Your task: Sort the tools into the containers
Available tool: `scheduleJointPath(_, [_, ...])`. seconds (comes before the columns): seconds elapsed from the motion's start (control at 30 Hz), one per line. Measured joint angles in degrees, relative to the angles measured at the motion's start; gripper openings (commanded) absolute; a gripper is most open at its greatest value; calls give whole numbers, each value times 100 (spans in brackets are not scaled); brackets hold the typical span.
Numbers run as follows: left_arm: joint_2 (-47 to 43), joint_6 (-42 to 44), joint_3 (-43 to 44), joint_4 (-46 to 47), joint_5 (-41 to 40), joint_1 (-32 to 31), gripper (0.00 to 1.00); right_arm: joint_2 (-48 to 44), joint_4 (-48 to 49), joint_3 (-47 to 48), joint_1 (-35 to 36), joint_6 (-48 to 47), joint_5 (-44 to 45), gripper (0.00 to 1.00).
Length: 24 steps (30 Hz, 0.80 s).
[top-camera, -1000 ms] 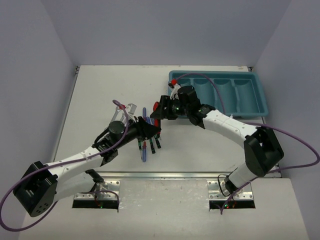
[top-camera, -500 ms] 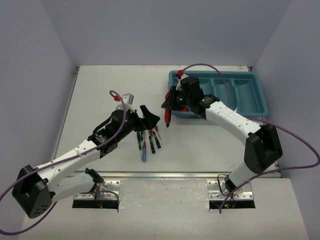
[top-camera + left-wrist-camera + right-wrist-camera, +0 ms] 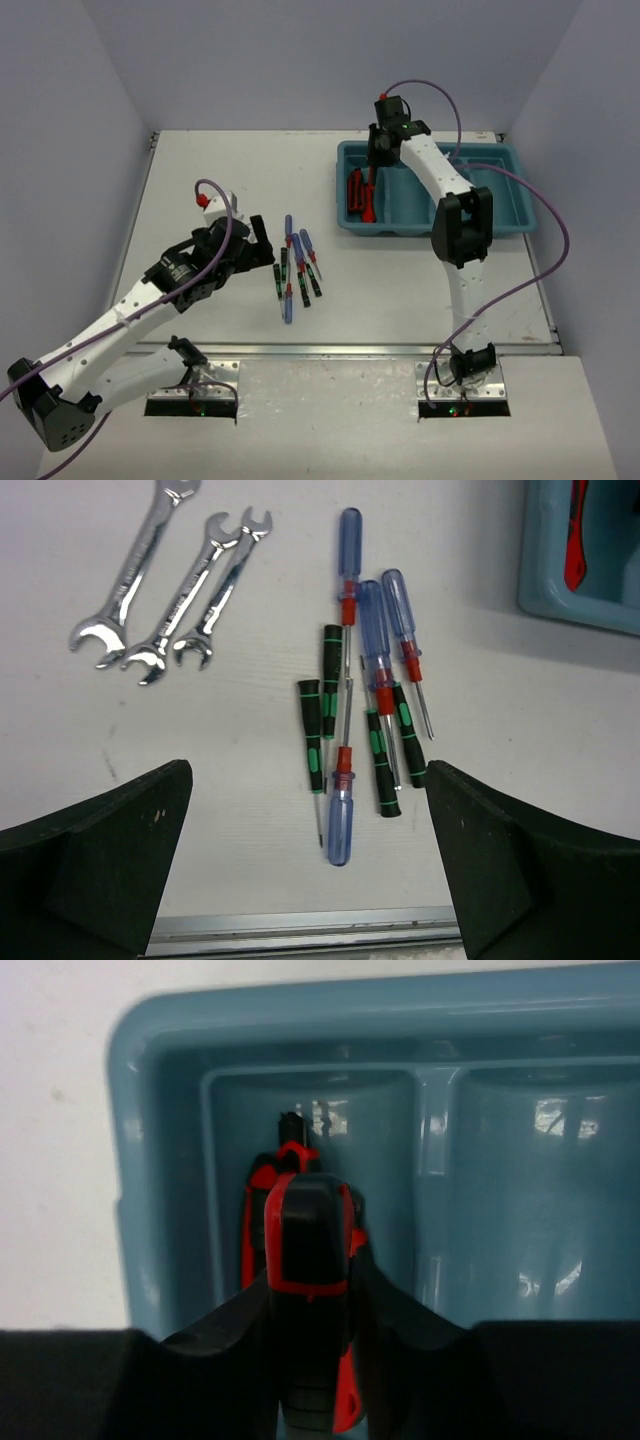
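Right claw (image 3: 308, 1305) is clamped on a red-and-black utility knife (image 3: 305, 1240), held over the leftmost compartment of the teal tray (image 3: 150, 1080), where another red-and-black tool (image 3: 353, 190) lies. Left claw (image 3: 305, 780), jaws wide apart and holding nothing, hovers above the blue-handled screwdrivers (image 3: 375, 630), black screwdrivers (image 3: 312, 735) and silver wrenches (image 3: 170, 590) on the desk (image 3: 150, 740).

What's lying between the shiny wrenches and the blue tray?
A cluster of screwdrivers, blue-handled and black-and-green ones, lies between the wrenches and the tray, seen in the left wrist view.
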Motion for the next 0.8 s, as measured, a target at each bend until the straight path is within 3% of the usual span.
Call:
scheduleJointPath(0.07, [-180, 114, 185, -256, -213, 0, 100, 281, -259, 128, 24, -70, 30, 68])
scheduleJointPath(0.23, [-388, 510, 508, -475, -717, 0, 100, -27, -599, -212, 132, -120, 44, 69])
scheduleJointPath(0.4, [-468, 688, 173, -291, -1052, 2, 100, -1412, -521, -1293, 490, -239, 128, 66])
scheduleJointPath(0.57, [-466, 790, -223, -189, -1039, 64, 100, -2921, 179, -2695, 1685, -299, 238, 55])
scheduleJointPath(0.7, [-519, 822, -242, -94, -998, 68, 100, -2642, 341, -2876, 2629, -354, 203, 48])
scheduleJointPath(0.8, [-586, 845, -244, -10, -959, 68, 100, -1999, 328, -2781, 2828, -381, 177, 47])
